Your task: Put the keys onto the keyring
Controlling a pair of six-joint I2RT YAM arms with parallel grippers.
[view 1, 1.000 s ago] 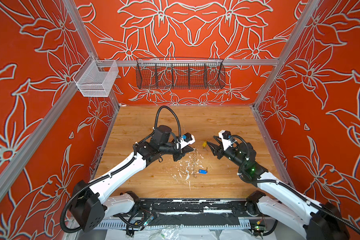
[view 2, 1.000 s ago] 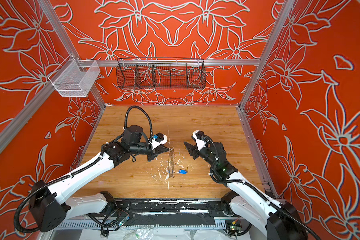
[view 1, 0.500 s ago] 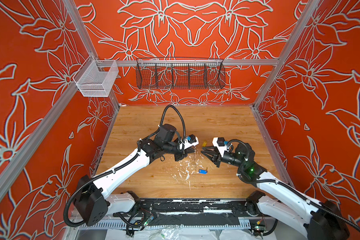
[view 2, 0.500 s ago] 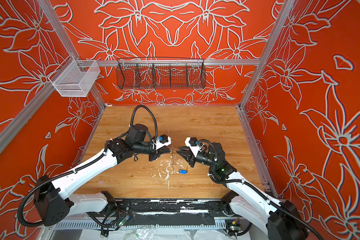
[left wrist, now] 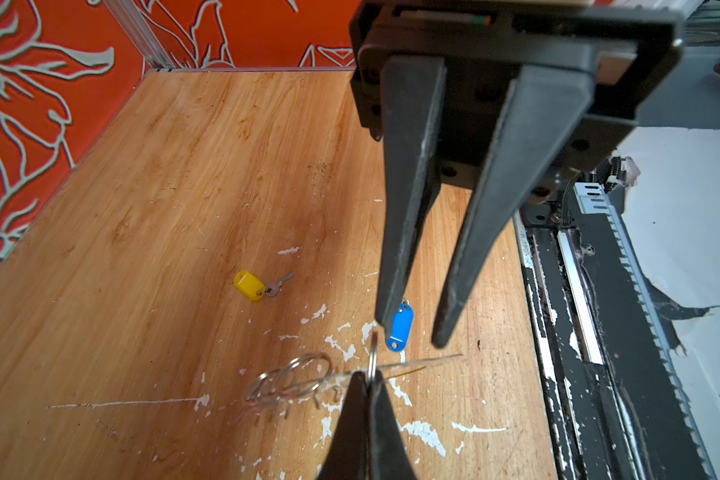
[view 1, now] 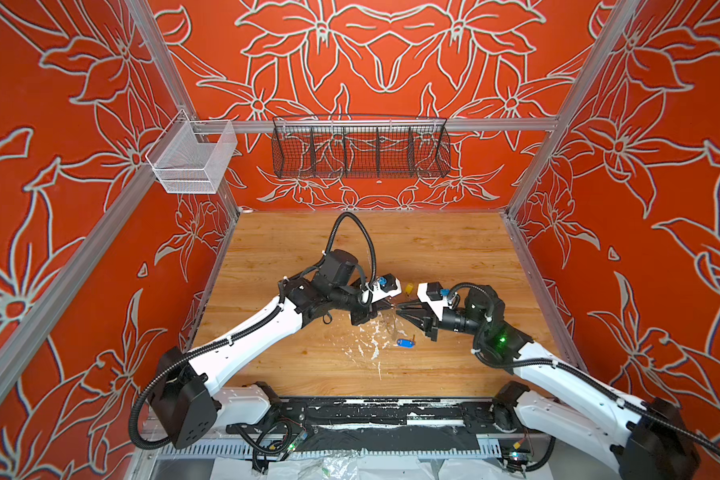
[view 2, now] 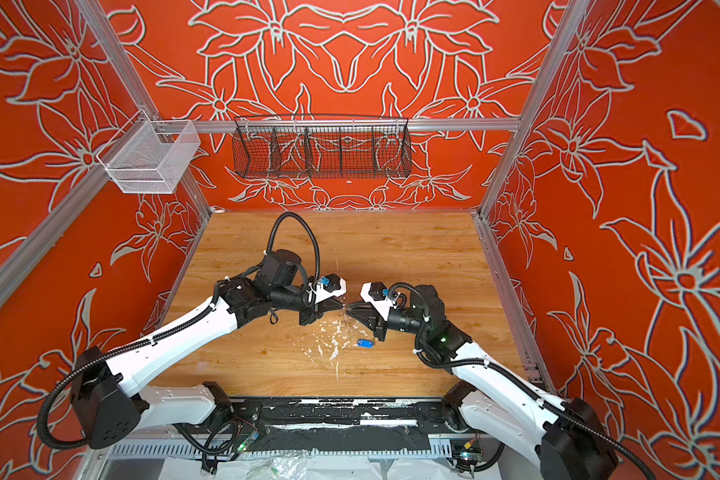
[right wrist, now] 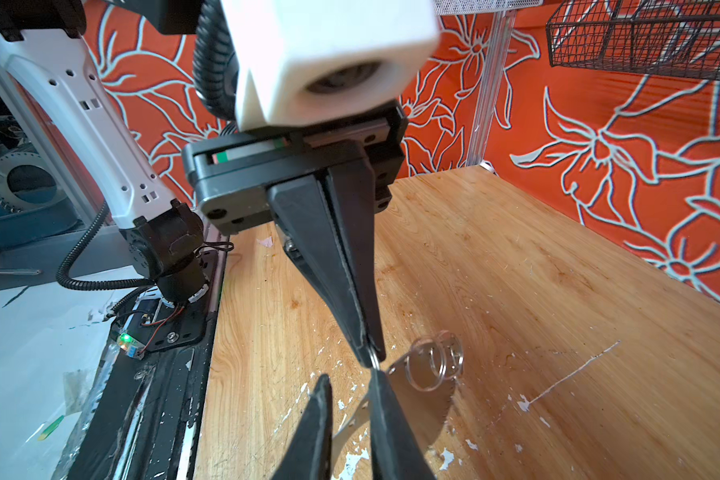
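The left gripper (right wrist: pixel 368 351) is pinched tight on the wire keyring (right wrist: pixel 433 362) over the middle of the surface (view 1: pixel 433 249). The right gripper (right wrist: pixel 348 380) faces it, jaws narrowly apart and empty. The yellow-tagged key (left wrist: pixel 248 285) and blue-tagged key (left wrist: pixel 400 328) lie mid-surface. They look light and slippery, probably best gripped by their tags.

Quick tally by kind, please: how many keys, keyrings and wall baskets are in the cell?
Keys: 2, the yellow-tagged key and the blue-tagged key
Keyrings: 1, the keyring
Baskets: 2, the black wire basket and the white mesh basket
Total: 5
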